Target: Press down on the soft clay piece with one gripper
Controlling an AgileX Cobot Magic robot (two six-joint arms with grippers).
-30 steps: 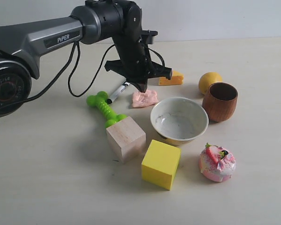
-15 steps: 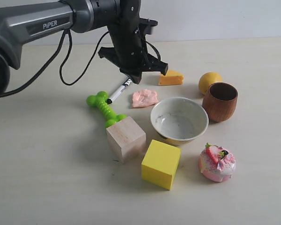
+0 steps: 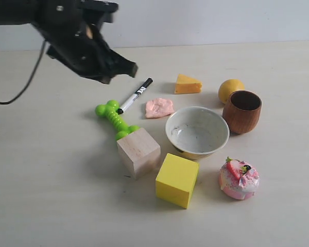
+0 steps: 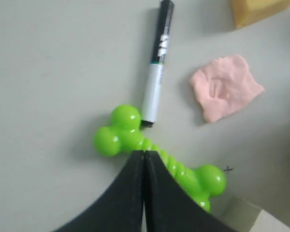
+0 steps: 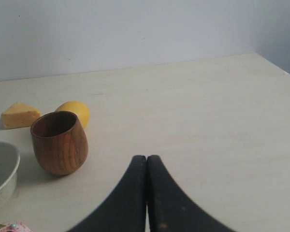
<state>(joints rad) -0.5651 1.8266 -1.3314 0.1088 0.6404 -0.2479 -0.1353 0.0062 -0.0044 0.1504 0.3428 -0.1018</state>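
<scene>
The soft clay piece (image 3: 159,107) lies flat on the table, pale salmon-pink, between the marker pen and the bowl; it also shows in the left wrist view (image 4: 225,88). My left gripper (image 3: 107,77) hangs in the air to the left of the clay and well apart from it, above the green toy. In its own view its jaws (image 4: 144,153) are pressed together with nothing between them. My right gripper (image 5: 146,157) is shut and empty, high over bare table to the right of the wooden cup (image 5: 59,142); the exterior view does not show it.
Round the clay lie a black-and-white marker pen (image 3: 135,95), a green dumbbell toy (image 3: 115,119), a cheese wedge (image 3: 187,84), a white bowl (image 3: 196,131), a lemon (image 3: 229,88) and a wooden cup (image 3: 242,110). Nearer the front are a wooden cube (image 3: 138,152), a yellow cube (image 3: 177,179) and a cupcake (image 3: 239,178).
The left arm has risen and swung left, away from its spot just over the clay. The whole marker pen now shows. The clay lies where it was.
</scene>
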